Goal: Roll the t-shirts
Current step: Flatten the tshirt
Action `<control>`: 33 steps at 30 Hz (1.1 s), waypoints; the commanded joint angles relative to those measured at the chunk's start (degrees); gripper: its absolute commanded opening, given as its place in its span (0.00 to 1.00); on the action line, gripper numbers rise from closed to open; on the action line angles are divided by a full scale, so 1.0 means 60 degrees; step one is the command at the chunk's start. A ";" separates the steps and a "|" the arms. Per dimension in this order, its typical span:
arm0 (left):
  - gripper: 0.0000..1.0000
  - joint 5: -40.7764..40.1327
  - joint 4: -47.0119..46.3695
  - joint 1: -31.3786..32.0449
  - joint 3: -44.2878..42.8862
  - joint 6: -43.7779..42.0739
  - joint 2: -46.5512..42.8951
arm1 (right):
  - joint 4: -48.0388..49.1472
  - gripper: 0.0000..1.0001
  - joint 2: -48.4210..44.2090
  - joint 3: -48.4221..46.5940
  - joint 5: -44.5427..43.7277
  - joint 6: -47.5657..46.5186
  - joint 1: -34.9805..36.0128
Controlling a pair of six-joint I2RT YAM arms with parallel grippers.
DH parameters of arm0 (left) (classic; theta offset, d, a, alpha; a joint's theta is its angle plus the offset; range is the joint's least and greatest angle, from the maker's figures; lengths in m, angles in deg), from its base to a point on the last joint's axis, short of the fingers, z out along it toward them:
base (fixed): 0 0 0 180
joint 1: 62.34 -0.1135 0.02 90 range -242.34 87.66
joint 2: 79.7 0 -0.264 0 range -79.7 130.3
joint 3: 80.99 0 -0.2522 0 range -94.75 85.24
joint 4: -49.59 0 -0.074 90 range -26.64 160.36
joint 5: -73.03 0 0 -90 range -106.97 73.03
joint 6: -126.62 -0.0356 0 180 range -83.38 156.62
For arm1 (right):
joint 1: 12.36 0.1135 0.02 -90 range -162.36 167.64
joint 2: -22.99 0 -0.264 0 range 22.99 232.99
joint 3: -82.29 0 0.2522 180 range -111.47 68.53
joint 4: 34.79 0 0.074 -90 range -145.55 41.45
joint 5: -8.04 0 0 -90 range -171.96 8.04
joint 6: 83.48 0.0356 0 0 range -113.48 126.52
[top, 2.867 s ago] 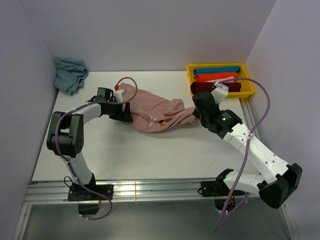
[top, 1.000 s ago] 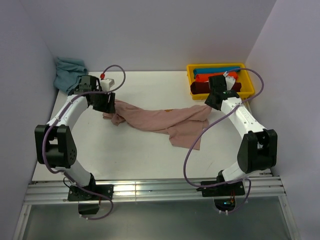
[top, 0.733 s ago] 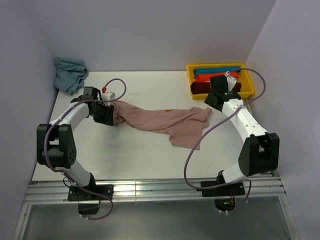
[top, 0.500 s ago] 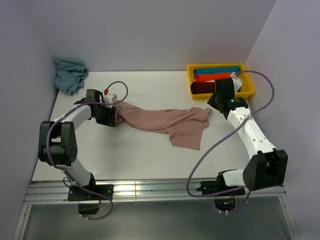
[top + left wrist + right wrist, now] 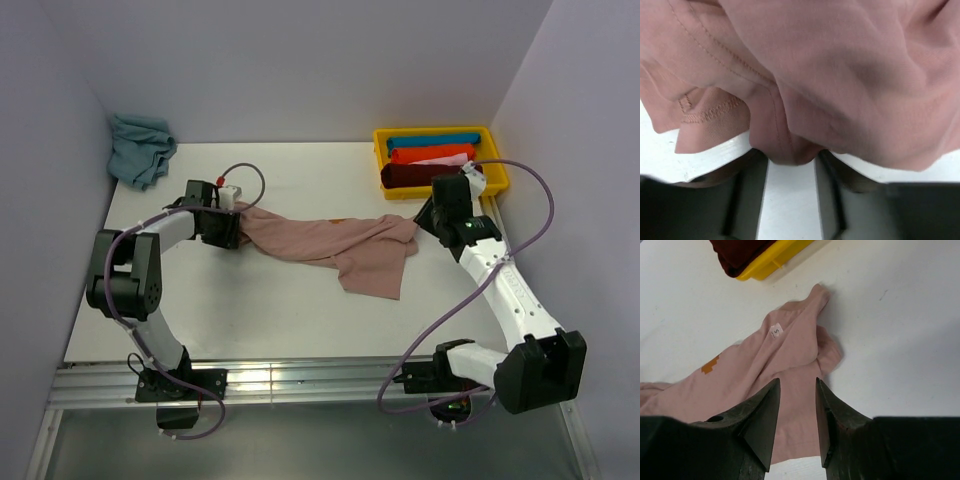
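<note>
Pink t-shirt (image 5: 330, 245) crumpled on the white table (image 5: 300, 330), stretched from one gripper to the other. Left gripper (image 5: 790, 167) low at one end of it, fingers (image 5: 747, 200) a bit apart, a thick pink fold right at the tips. Pinched or only lying there? Cannot tell. Right gripper (image 5: 797, 385) over the other end, fingers a bit apart, nothing between them. Just past its tips, a small white tag (image 5: 775, 331) and an orange print (image 5: 710, 364). Farther out, a yellow bin (image 5: 775, 257) with rolled shirts (image 5: 432, 155). Far beyond the left gripper, a blue heap of cloth (image 5: 140, 148) in the corner.
</note>
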 commanded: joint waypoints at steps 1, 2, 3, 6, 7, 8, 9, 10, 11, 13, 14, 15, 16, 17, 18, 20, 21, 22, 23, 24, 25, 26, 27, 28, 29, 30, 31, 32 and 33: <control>0.44 -0.0509 -0.0534 0.0187 0.0092 0.0241 0.0124 | 0.0219 0.41 -0.0397 0.0184 -0.0056 0.0205 0.0251; 0.42 -0.0596 -0.0534 0.0274 0.0106 0.0256 0.0153 | 0.0233 0.41 -0.0398 0.0244 -0.0071 0.0235 0.0281; 0.39 -0.0771 -0.0549 0.0319 0.0150 0.0256 0.0168 | 0.0248 0.41 -0.0427 0.0317 -0.0071 0.0264 0.0325; 0.21 -0.0904 -0.0447 0.0378 0.0267 0.0242 -0.0007 | 0.0321 0.40 -0.0485 0.0478 -0.0100 0.0337 0.0472; 0.15 -0.0934 -0.0403 0.0378 0.0340 0.0169 -0.0109 | 0.0336 0.40 -0.0485 0.0565 -0.0100 0.0337 0.0515; 0.11 -0.0949 -0.0257 0.0378 0.0341 0.0139 -0.0342 | 0.0336 0.40 -0.0500 0.0595 -0.0115 0.0337 0.0574; 0.09 -0.0963 -0.0096 0.0378 0.0341 0.0081 -0.0475 | 0.0336 0.39 -0.0457 0.0625 -0.0129 0.0352 0.0603; 0.07 -0.1021 0.0050 0.0378 0.0283 -0.0050 -0.0607 | 0.0336 0.39 -0.0442 0.0668 -0.0129 0.0338 0.0633; 0.07 -0.1008 0.0429 0.0363 0.0224 -0.0138 -0.0869 | 0.0336 0.39 -0.0427 0.0712 -0.0129 0.0337 0.0677; 0.06 -0.0906 0.0826 0.0334 -0.0024 -0.0417 -0.1134 | 0.0380 0.39 -0.0383 0.0844 -0.0115 0.0352 0.0735; 0.06 -0.0890 0.1249 0.0305 -0.0127 -0.0519 -0.1382 | 0.0394 0.39 -0.0354 0.0874 -0.0100 0.0367 0.0765; 0.06 -0.0876 0.1441 0.0290 -0.0230 -0.0636 -0.1486 | 0.0438 0.39 -0.0310 0.0917 -0.0100 0.0381 0.0808; 0.06 -0.0861 0.1646 0.0275 -0.0419 -0.0855 -0.1574 | 0.0468 0.39 -0.0295 0.1034 -0.0100 0.0425 0.0823; 0.06 -0.0832 0.1967 0.0217 -0.0523 -0.0988 -0.1735 | 0.0497 0.39 -0.0251 0.1093 -0.0086 0.0454 0.0852; 0.07 -0.0788 0.2145 0.0173 -0.0669 -0.1148 -0.1794 | 0.0570 0.39 -0.0222 0.1253 -0.0071 0.0469 0.0882; 0.07 -0.0686 0.2365 0.0013 -0.0772 -0.1340 -0.1956 | 0.0658 0.40 -0.0163 0.1415 -0.0085 0.0542 0.0882; 0.07 -0.0671 0.2598 -0.0032 -0.0831 -0.1471 -0.1985 | 0.0731 0.41 -0.0091 0.1561 -0.0129 0.0557 0.0882; 0.07 -0.0642 0.2658 -0.0076 -0.0918 -0.1545 -0.1985 | 0.0775 0.44 -0.0046 0.1606 -0.0158 0.0601 0.0882; 0.08 -0.0583 0.2732 -0.0149 -0.0934 -0.1589 -0.2014 | 0.0833 0.45 0.0085 0.1650 -0.0188 0.0601 0.0882; 0.08 -0.0554 0.2776 -0.0193 -0.0963 -0.1647 -0.2015 | 0.0979 0.47 0.0173 0.1679 -0.0203 0.0601 0.0882; 0.08 -0.0524 0.2849 -0.0222 -0.1007 -0.1677 -0.2015 | 0.1068 0.48 0.0290 0.1694 -0.0203 0.0572 0.0897; 0.08 -0.0510 0.2879 -0.0252 -0.1021 -0.1677 -0.2000 | 0.1141 0.48 0.0407 0.1694 -0.0217 0.0572 0.0882; 0.08 -0.0495 0.2893 -0.0252 -0.1036 -0.1692 -0.1986 | 0.1301 0.48 0.0684 0.1636 -0.0217 0.0572 0.0868; 0.08 -0.0451 0.2951 -0.0267 -0.1080 -0.1707 -0.1971 | 0.1375 0.48 0.0860 0.1578 -0.0188 0.0470 0.0853; 0.08 -0.0451 0.2967 -0.0281 -0.1109 -0.1707 -0.1956 | 0.1463 0.48 0.1254 0.1534 -0.0116 0.0426 0.0853; 0.07 -0.0451 0.2981 -0.0281 -0.1182 -0.1707 -0.1927 | 0.1609 0.48 0.1461 0.1388 -0.0057 0.0338 0.0838; 0.07 -0.0451 0.2996 -0.0296 -0.1212 -0.1721 -0.1912 | 0.1654 0.48 0.1680 0.1329 0.0016 0.0279 0.0809; 0.07 -0.0436 0.3010 -0.0339 -0.1256 -0.1736 -0.1898 | 0.1698 0.48 0.2060 0.1256 0.0017 0.0250 0.0736; 0.07 -0.0436 0.3040 -0.0369 -0.1299 -0.1736 -0.1883 | 0.1785 0.48 0.2252 0.1139 0.0090 0.0221 0.0692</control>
